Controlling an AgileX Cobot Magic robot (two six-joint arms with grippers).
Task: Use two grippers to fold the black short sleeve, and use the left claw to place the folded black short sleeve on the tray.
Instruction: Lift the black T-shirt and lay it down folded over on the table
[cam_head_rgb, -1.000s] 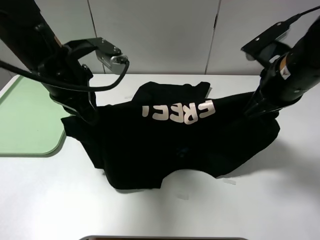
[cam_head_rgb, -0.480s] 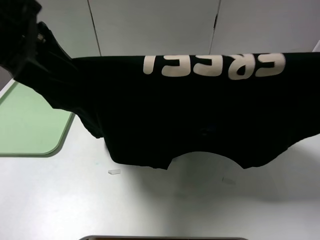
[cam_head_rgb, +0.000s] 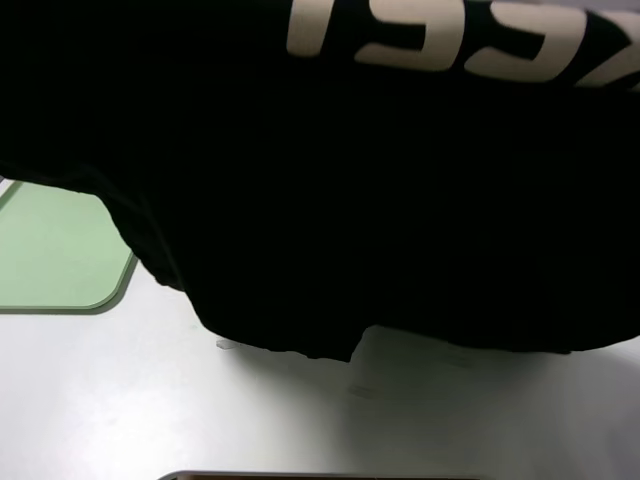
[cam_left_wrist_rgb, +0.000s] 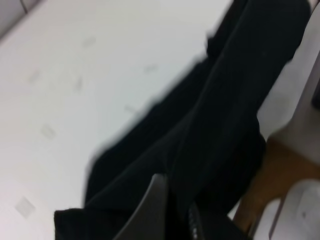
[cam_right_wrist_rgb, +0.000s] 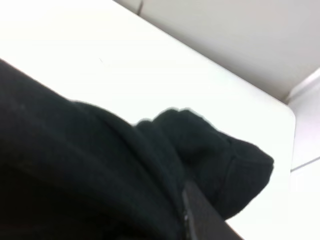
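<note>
Holding the black short sleeve (cam_head_rgb: 400, 200) up as a wide dark curtain, just right of the tray (cam_head_rgb: 50, 250) and raised above the table (cam_head_rgb: 150, 420), with its left flank hiding the tray's far side from the high camera. Showing white letters (cam_head_rgb: 450, 40) near the top, upside down. Hard to tell whether the lowest hem, right of the tray, touches the table or hangs just clear. Gripping with the left fingers (cam_left_wrist_rgb: 150, 205) fully closed on bunched cloth, and with the right fingers (cam_right_wrist_rgb: 202, 217) likewise clamped tight on a thick wad of the same fabric. Judging by the sag and the loose folds: soft, light, limp, nothing stiff to push against, prone to slumping wherever unsupported and to sliding if only one layer is pinched. Best taken at edges or corners, well apart, all layers caught together, so that tension spreads the cloth flat for folding. For the later carry towards the tray, probably wise to pinch through the whole folded stack near its middle edge.
</note>
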